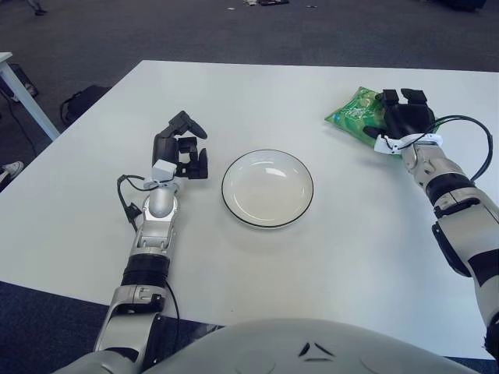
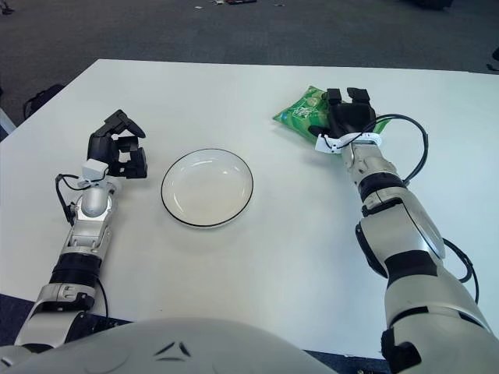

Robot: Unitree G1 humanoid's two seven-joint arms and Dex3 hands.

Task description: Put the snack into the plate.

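Observation:
A green snack bag [image 1: 352, 114] lies on the white table [image 1: 327, 257] at the right, well apart from the plate. My right hand [image 1: 401, 113] is over the bag's right end with its black fingers [image 2: 348, 97] stretched out, not closed around it. The white plate with a dark rim [image 1: 267, 189] sits empty at the table's middle. My left hand [image 1: 184, 152] shows just left of the plate, fingers loosely bent, holding nothing.
A black cable [image 1: 468, 132] loops from my right wrist over the table near its right edge. Dark carpet lies beyond the far edge, and a white table leg [image 1: 23, 97] stands at the far left.

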